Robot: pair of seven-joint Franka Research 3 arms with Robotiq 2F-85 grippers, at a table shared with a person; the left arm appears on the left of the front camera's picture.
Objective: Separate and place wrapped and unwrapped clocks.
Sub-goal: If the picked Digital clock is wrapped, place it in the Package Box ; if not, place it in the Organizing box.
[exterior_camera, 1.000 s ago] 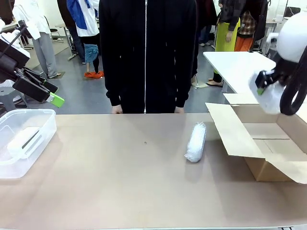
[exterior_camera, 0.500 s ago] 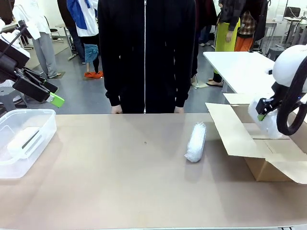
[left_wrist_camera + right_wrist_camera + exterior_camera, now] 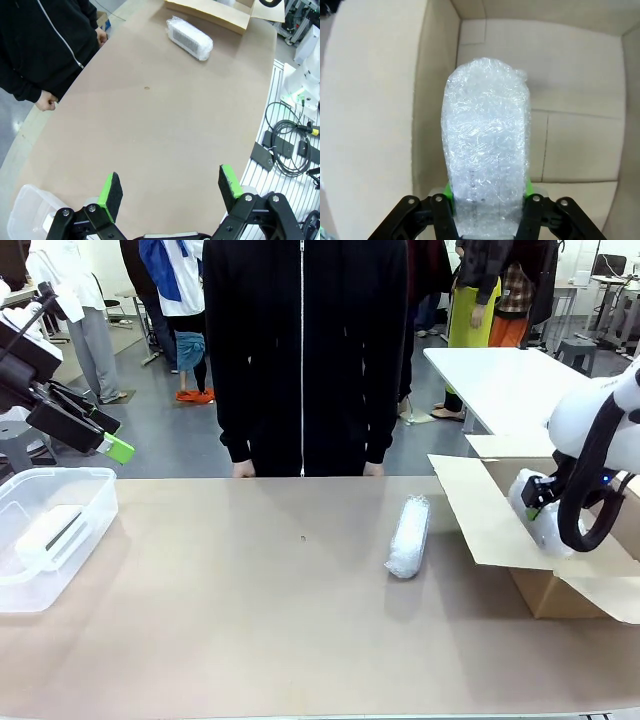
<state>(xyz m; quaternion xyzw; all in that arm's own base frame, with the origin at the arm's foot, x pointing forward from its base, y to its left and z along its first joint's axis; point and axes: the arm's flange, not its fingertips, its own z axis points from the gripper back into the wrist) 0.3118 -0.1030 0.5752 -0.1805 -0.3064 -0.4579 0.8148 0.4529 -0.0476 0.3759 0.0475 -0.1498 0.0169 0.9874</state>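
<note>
While the right gripper held one wrapped bundle between its pads, down in the cardboard box at the table's right edge, letting go looked safest once the bundle touched the box floor. The left gripper hung wide open and empty above the left edge, near the plastic tub holding the unwrapped clock. A second wrapped bundle lay right of centre, unobstructed. A person stood at the far edge.

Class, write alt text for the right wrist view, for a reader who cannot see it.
A bubble-wrapped bundle is gripped between the right gripper's jaws, pointing into an open cardboard box whose bare floor and walls lie beyond it.
</note>
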